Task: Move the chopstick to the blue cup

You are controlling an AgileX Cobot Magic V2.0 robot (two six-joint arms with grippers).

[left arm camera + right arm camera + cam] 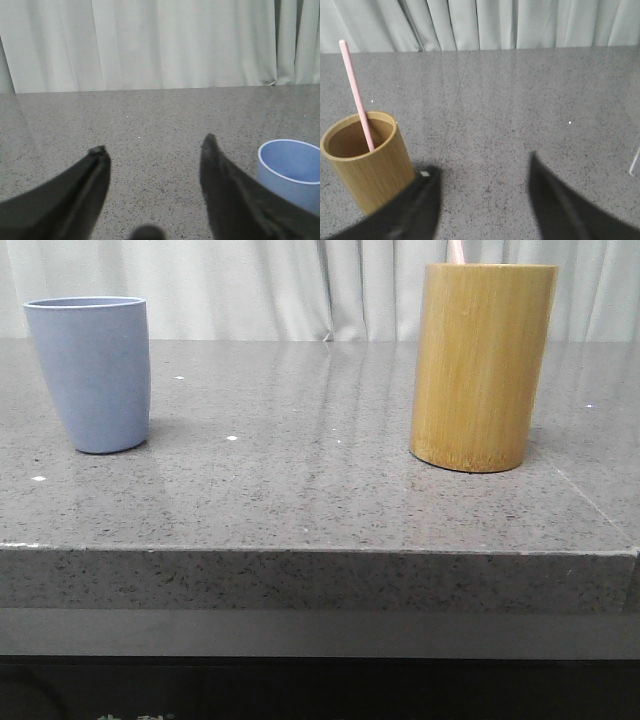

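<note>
The blue cup (92, 372) stands upright at the left of the grey stone table (300, 480). A pale pink chopstick (455, 251) shows only its tip above the bamboo holder (482, 366) at the right. In the right wrist view the chopstick (356, 95) leans inside the holder (365, 167). My right gripper (482, 165) is open and empty beside the holder. My left gripper (152, 145) is open and empty beside the blue cup (292, 170). Neither gripper shows in the front view.
White curtains (300, 285) hang behind the table. The table's front edge (300, 550) runs across the front view. A thin pale object (634, 162) shows at the edge of the right wrist view.
</note>
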